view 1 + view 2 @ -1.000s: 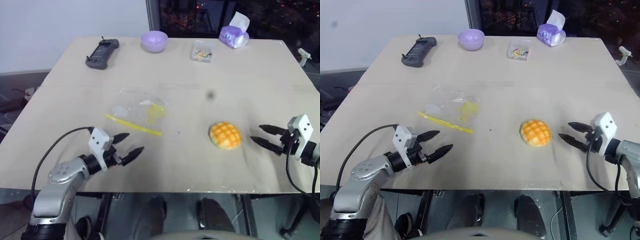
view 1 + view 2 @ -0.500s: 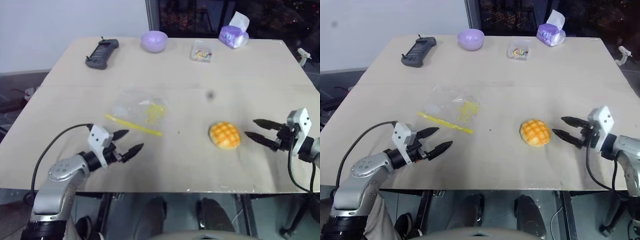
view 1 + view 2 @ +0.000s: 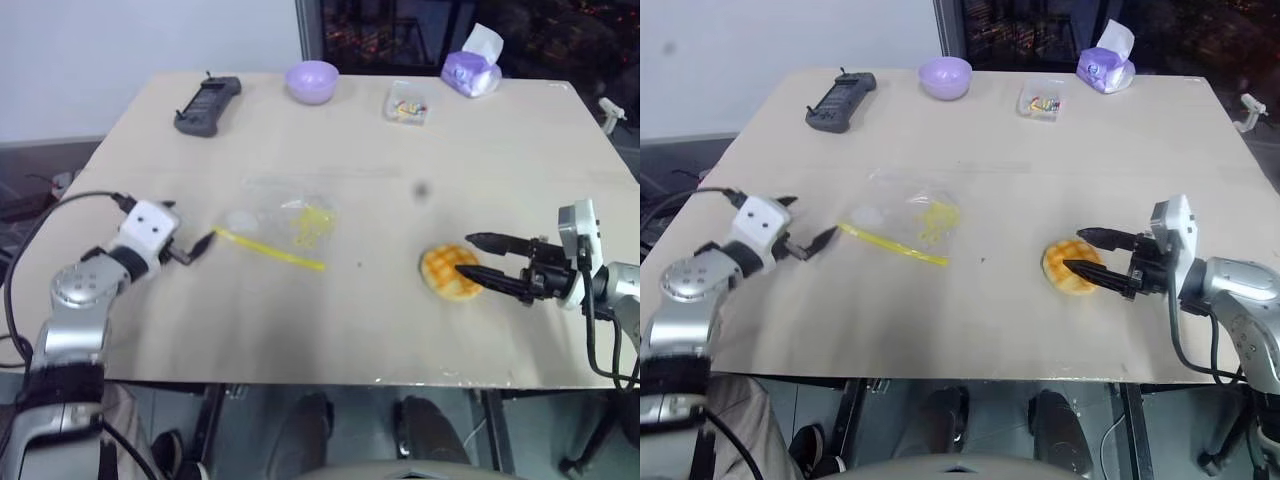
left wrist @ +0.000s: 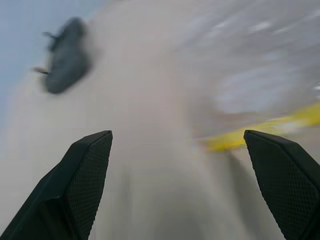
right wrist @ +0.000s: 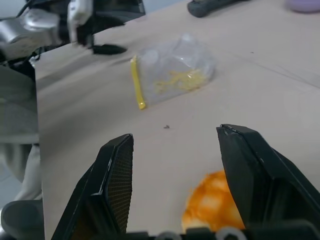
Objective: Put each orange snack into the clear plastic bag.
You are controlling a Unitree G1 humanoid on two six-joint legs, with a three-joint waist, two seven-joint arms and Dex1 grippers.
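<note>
Orange snack [image 3: 450,271]: we are seeing the round, grid-topped bun lying on the desk [image 3: 330,320], toward the near right part of it, well apart from the bag.
Right gripper [image 3: 475,256]: we are holding it released, its two black fingers spread and lying nearly level; in the right wrist view the bun is sitting low between them [image 5: 212,210]. From the head views the fingertips are overlapping the bun's right edge; whether they are touching it we cannot tell.
Left gripper [image 3: 808,224]: we are keeping it released too, fingers wide apart in the left wrist view, hanging over the left side of the desk and pointing toward the bag's near end.
Clear plastic bag [image 3: 285,215]: it is lying flat on the desk left of centre, empty of buns, with its yellow seal strip [image 3: 268,250] running along the near edge and a faint yellow patch showing through. The strip's left end is lying just beside our left gripper's tips.
Farther out: a dark handheld controller [image 3: 207,104] is sitting at the far left of the desk, then a lilac bowl [image 3: 312,81], a small clear box of colourful bits [image 3: 407,103], and a purple tissue pack [image 3: 470,70] at the far right.
</note>
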